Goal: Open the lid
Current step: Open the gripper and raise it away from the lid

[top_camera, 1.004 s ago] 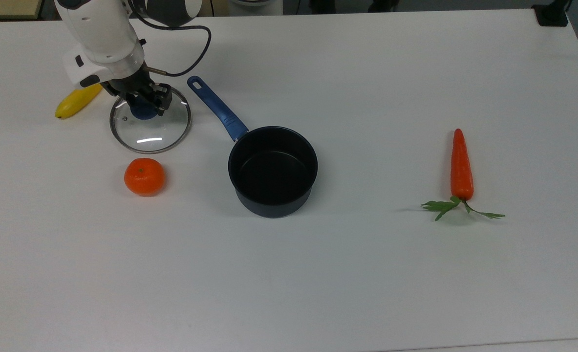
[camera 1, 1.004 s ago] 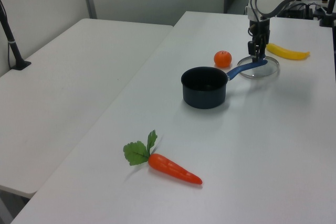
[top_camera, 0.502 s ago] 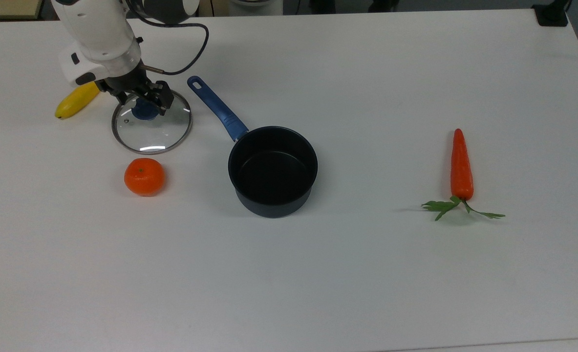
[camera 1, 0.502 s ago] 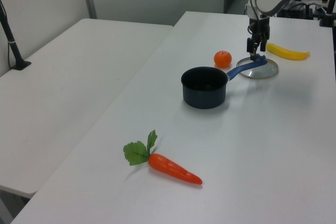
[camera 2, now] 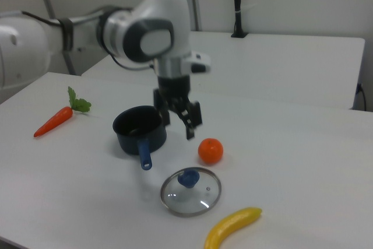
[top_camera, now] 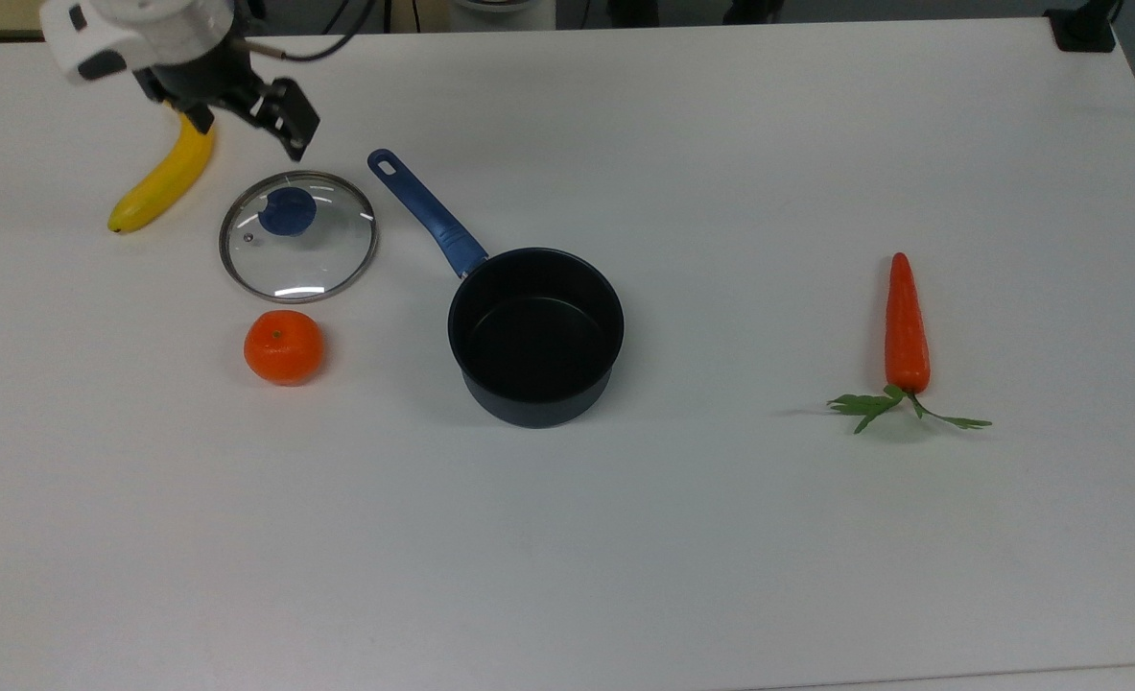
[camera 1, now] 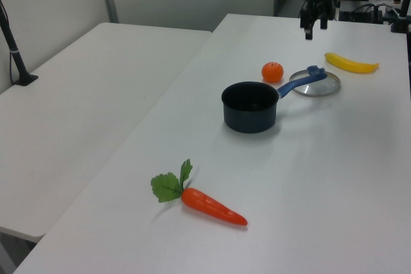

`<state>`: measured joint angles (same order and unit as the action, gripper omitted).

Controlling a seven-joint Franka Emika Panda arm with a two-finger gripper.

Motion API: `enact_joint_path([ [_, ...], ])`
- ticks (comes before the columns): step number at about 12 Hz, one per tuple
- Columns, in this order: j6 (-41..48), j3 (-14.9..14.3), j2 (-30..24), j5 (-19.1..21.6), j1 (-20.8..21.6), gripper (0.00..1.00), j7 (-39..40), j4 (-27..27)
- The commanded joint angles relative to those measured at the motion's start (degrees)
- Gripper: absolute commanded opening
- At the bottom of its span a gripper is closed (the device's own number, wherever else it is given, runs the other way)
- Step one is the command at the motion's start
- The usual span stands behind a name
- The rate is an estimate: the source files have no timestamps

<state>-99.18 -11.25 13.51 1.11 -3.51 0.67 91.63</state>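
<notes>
Top view, left of centre: lid (top_camera: 297, 236) flat on surface (top_camera: 721, 537) beside saucepan (top_camera: 534, 334), pincer (top_camera: 246, 113) spread and empty upper left; glass likely heavy, slick, breakable, so best grabbed by blue knob (top_camera: 287, 211).

A clear lid (top_camera: 298, 251) with blue knob (top_camera: 287, 211), dark blue saucepan (top_camera: 534, 335), yellow banana (top_camera: 164, 178), orange carrot (top_camera: 906, 324).
</notes>
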Motion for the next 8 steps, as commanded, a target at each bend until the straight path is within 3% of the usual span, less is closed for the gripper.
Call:
enact_joint_path([
  [1,11.36,3.05,-4.0,0.12,2.28,1.0,-1.9,-5.58],
  [4,12.87,4.74,-4.54,-0.05,2.1,1.0,-1.29,-5.41],
  [8,12.78,3.95,-4.89,-0.14,1.75,1.0,-0.84,-5.67],
])
